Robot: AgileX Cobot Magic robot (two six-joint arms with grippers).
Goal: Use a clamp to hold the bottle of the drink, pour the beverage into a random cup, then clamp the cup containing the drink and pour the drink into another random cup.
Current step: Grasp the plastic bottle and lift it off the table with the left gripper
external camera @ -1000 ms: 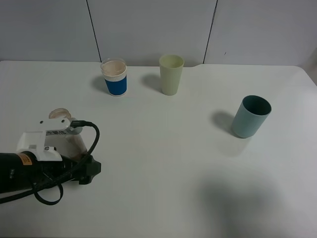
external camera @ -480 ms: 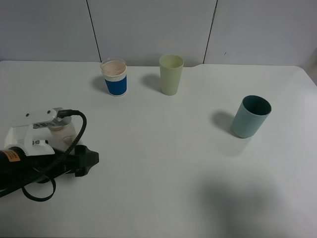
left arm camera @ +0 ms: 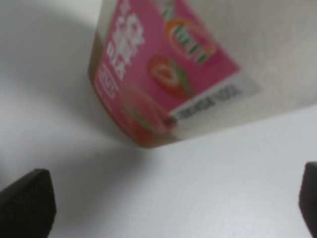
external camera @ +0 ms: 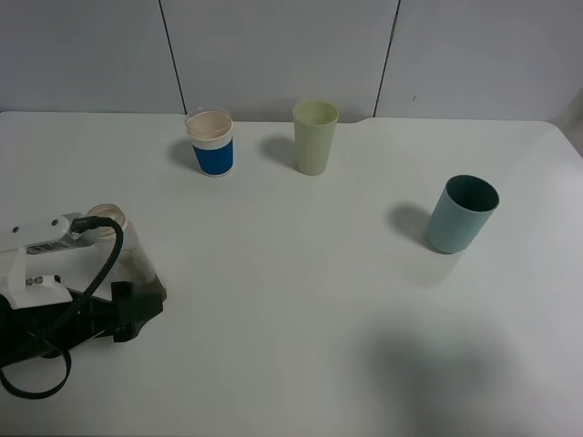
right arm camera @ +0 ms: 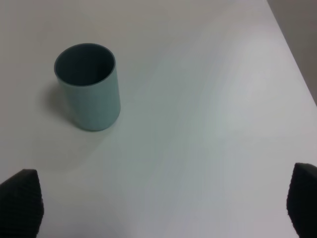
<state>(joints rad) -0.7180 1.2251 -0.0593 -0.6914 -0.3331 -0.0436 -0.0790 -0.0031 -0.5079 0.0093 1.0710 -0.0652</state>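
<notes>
Left wrist: bottle (left arm camera: 198, 59) just beyond spread claw (left arm camera: 163, 208).

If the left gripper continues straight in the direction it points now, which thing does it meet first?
Most likely the bottle: in the left wrist view it stands right ahead of the open left gripper, between its two fingers. They do not appear to touch it; the exact gap is unclear.

bottle label: the bottle of the drink (left arm camera: 198, 64) wears a pink label with a strawberry picture, white characters, an orange-and-green logo and a line of dark print, all too blurred to read.
arm sticker: the left arm's white housing (external camera: 41, 246) carries a small printed sticker, illegible.
cups: no writing legible.
</notes>
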